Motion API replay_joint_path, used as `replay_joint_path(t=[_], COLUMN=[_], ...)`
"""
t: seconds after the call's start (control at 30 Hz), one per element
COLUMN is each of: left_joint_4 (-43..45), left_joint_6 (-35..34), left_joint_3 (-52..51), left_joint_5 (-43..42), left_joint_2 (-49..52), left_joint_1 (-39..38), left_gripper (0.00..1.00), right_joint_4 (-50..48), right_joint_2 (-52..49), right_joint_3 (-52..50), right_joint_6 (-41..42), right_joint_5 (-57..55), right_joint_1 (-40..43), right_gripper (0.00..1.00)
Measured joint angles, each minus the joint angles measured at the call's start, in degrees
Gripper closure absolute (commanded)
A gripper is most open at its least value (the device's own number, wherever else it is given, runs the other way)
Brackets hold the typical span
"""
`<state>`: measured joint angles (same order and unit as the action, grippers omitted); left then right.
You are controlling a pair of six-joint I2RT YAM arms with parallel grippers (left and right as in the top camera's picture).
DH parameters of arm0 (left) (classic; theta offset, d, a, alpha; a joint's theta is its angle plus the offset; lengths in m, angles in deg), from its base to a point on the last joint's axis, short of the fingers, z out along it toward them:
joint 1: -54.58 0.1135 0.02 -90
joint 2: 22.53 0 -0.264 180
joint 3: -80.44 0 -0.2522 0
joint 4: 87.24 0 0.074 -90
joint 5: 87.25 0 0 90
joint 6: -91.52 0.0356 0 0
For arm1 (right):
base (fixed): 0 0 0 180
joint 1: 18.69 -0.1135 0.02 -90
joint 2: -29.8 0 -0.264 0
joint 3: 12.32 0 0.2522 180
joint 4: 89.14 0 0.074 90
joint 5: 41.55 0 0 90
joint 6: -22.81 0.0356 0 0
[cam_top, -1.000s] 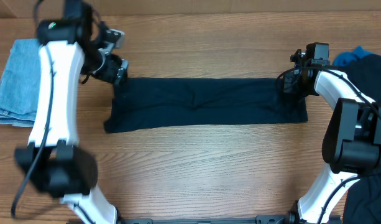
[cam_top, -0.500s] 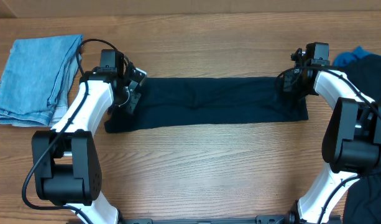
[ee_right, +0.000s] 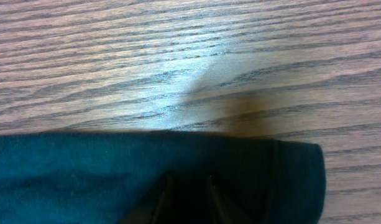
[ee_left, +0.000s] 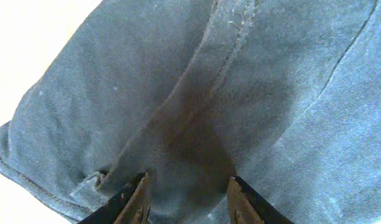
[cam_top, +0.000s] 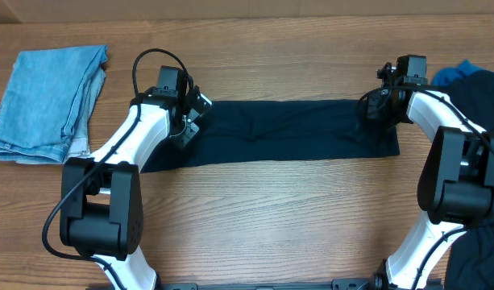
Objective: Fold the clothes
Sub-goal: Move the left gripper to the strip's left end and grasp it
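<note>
My left tool (ee_left: 188, 190) is pinching a bunched end of the navy garment (cam_top: 287, 133). My right tool (ee_right: 189, 190) is nipped nearly together on the opposite end's edge. The garment lies as a long strip on the tabletop (cam_top: 271, 217), stretched between both tools.

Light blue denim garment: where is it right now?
The light blue denim garment lies at the far left of the table in the overhead view, left of the dark navy garment and apart from it.
</note>
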<state>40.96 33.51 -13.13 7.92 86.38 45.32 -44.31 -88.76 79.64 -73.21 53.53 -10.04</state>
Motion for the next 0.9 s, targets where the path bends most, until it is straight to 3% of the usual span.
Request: replay_joint_path(t=[0.23, 0.53, 0.63, 0.67, 0.7, 0.9], left_joint_4=[-0.4, -0.9, 1.2, 1.8, 2.1, 2.3], left_joint_6=[0.2, 0.4, 0.3, 0.2, 0.2, 0.1], left_joint_3=[0.0, -1.6, -3.9, -4.4, -4.5, -3.9], left_joint_5=[0.5, 0.5, 0.5, 0.8, 1.2, 5.3], left_joint_2=[0.0, 0.0, 0.0, 0.0, 0.0, 0.0], left_joint_1=[0.0, 0.0, 0.0, 0.0, 0.0, 0.0], left_gripper=[0.61, 0.58, 0.73, 0.86, 0.92, 0.96], right_joint_4=[0.0, 0.0, 0.0, 0.0, 0.0, 0.1], right_joint_2=[0.0, 0.0, 0.0, 0.0, 0.0, 0.0], right_joint_3=[0.0, 0.0, 0.0, 0.0, 0.0, 0.0], right_joint_6=[0.0, 0.0, 0.0, 0.0, 0.0, 0.0], right_joint_5=[0.0, 0.3, 0.5, 0.5, 0.5, 0.8], right_joint_1=[0.0, 0.0, 0.0, 0.0, 0.0, 0.0], right_gripper=[0.76, 0.72, 0.72, 0.70, 0.69, 0.68])
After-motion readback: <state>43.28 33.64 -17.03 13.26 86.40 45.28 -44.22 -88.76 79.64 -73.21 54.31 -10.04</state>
